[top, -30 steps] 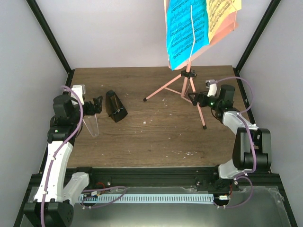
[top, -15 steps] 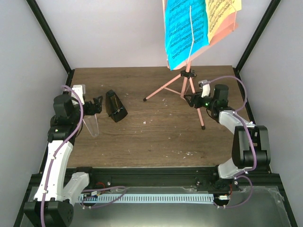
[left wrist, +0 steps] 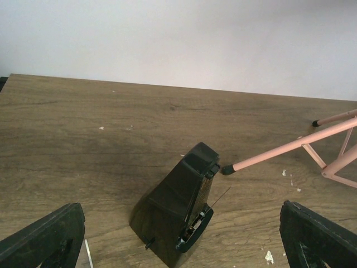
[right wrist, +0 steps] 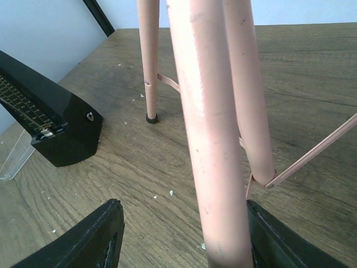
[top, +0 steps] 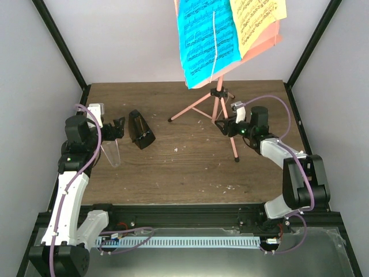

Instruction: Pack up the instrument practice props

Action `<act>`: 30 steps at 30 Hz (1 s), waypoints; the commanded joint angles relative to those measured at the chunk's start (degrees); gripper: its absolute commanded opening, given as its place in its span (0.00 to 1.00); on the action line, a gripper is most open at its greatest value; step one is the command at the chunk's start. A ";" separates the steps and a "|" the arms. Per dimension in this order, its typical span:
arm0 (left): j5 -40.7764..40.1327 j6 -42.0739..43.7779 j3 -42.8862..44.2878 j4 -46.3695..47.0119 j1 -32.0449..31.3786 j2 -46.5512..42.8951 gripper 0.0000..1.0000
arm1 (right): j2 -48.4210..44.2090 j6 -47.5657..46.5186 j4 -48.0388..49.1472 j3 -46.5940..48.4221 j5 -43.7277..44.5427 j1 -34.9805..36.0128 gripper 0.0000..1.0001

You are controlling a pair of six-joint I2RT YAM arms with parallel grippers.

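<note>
Top external: salmon-pink music stand (top: 194, 108) upright toward the worktop (top: 184, 167) rear, with a blue page (top: 207, 40) and a yellow page (top: 256, 23) on its desk. Right pincer (top: 226, 126) open, straddling one leg. Left pincer (top: 117, 128) wide open, just beside the black metronome (top: 140, 130). Clear metronome cover by the left arm. Bare wood between metronome and stand.

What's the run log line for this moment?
left gripper: open, facing metronome | right gripper: open around music stand leg | sheet music: not yet removed

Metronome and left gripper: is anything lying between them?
Nothing. The top view shows only a bare strip of table between the open left gripper and the metronome; the left wrist view agrees.
</note>
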 commanded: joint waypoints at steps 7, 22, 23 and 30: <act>0.45 -0.19 -0.48 0.89 -0.11 -0.48 0.96 | -4.80 0.88 2.68 -2.55 1.77 0.65 0.56; 0.11 -0.05 -0.63 0.87 -0.11 -0.12 0.96 | 4.01 -1.57 2.92 8.86 1.99 0.71 0.46; 0.19 -0.06 -0.67 0.82 -0.07 -0.11 0.96 | 4.04 -1.77 2.62 8.96 2.03 0.73 0.43; 0.36 -0.18 -0.60 0.92 -0.04 0.29 0.96 | 3.24 -2.36 3.17 7.25 3.68 0.71 0.11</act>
